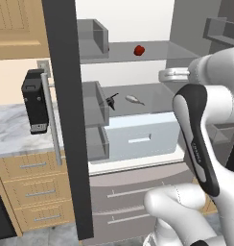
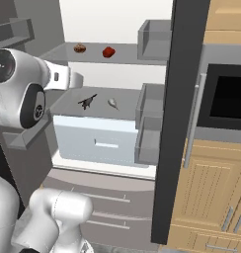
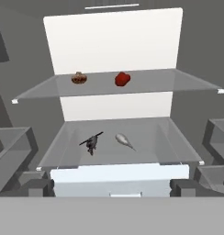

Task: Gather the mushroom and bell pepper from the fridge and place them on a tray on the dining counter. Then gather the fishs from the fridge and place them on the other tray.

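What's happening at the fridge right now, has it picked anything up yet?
Nothing is picked up yet. The fridge stands open with the arm facing its shelves. The mushroom and bell pepper sit apart on the upper shelf. Two fish lie on the shelf below, a dark one and a pale one. The gripper is open and empty.

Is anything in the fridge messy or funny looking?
Nothing is spilled or broken. The fridge stands open, with the mushroom and bell pepper apart on the upper shelf. Below, one fish is pale silver, while the other fish looks much darker and spikier, which is a bit odd.
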You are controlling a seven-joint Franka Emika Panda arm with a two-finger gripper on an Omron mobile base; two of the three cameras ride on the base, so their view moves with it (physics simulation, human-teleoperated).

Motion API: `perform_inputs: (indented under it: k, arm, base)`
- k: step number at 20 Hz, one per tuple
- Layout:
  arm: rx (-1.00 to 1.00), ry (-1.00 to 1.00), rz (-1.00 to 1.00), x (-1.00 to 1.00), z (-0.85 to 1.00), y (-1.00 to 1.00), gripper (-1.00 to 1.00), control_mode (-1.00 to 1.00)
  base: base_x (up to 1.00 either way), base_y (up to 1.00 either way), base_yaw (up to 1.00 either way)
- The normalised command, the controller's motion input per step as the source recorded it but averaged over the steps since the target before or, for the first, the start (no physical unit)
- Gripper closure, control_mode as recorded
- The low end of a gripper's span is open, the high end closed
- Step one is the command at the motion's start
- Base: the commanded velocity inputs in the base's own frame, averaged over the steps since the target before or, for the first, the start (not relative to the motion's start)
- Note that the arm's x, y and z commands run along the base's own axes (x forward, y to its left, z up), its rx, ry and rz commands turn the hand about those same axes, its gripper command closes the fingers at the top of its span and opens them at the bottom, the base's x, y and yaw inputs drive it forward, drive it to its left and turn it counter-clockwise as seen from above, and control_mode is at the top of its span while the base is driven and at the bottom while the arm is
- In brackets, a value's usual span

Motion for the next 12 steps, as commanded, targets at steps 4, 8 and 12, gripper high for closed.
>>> perform_inputs:
  k: [4,8,12]
  arm:
    - [0.00,0.00,0.00,0.02,0.00,0.00,-1.00,1.00]
    - [0.00,0.00,0.00,0.00,0.00,0.00,-1.00,1.00]
    - [0.00,0.00,0.00,0.00,0.00,0.00,-1.00,1.00]
  base:
    - [0.18,0.00,0.00]
    - [0.33,0.00,0.00]
    - [0.37,0.00,0.00]
